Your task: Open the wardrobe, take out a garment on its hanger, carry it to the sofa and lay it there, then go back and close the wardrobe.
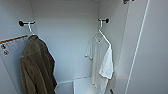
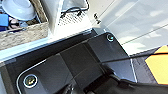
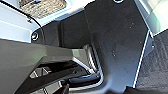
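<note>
The wardrobe (image 1: pixel 67 30) stands open right in front of me in the head view, its white interior bare at the back. The garment (image 1: pixel 100 60), a white short-sleeved T-shirt, hangs on the right side. Its thin white hanger (image 1: pixel 104 36) is hooked over a dark side hook (image 1: pixel 103 20). A low shelf (image 1: pixel 82 85) lies under the T-shirt. The sofa is out of view.
A long olive-brown coat (image 1: pixel 36 67) hangs from the left hook (image 1: pixel 22 23). The open right door (image 1: pixel 150 50) stands close by, and the inner left side wall carries an orange-striped label (image 1: pixel 10 46). A woven basket (image 2: pixel 22 35) sits in the bottom of the wardrobe, near my base.
</note>
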